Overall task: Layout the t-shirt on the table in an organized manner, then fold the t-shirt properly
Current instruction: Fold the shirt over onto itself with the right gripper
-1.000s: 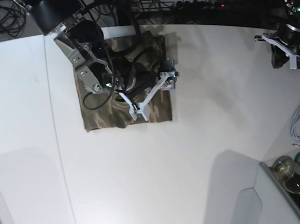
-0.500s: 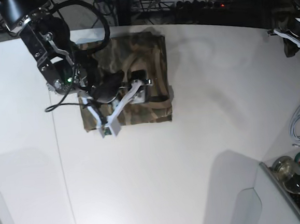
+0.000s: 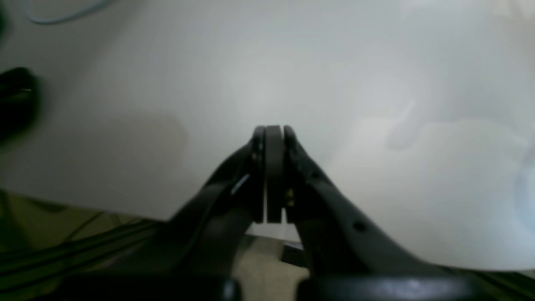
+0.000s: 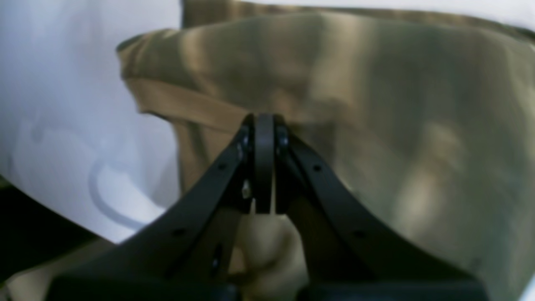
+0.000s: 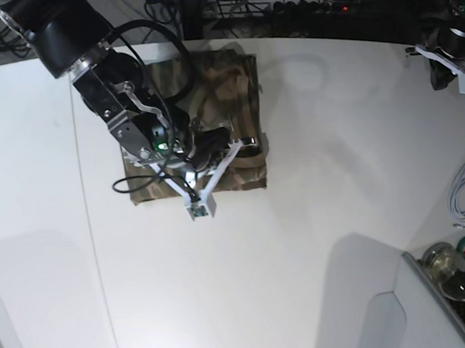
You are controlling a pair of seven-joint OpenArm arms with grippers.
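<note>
Smoothing, most likely: working over the t-shirt (image 5: 230, 85), lying as a compact folded rectangle on the table (image 5: 337, 174), toward the far side. Hovering the right gripper (image 5: 201, 209) at the near edge of the t-shirt, jaws pressed fully together; showing no cloth between the pads in the wrist view, with the right gripper's tip (image 4: 264, 125) sitting right at a tan folded edge (image 4: 188, 106) of the t-shirt, so probably gripping nothing. Parking the left gripper (image 3: 269, 133) well apart from the t-shirt over bare white surface, likewise closed tight and carrying nothing. Doing this step well, as a judgement: treating the closed jaws as a blunt pressing tool, not as a pincer; keeping them low and flat against the top layer of the t-shirt; stroking from the middle of the t-shirt outward toward its near edge, never inward, avoiding bunching the layers; moving slowly enough that the whole stack is not sliding along. Watching the corner of the t-shirt beside the tan folded edge, looking slightly lifted and rumpled there, and flattening it before lifting clear straight upward from the t-shirt.
</note>
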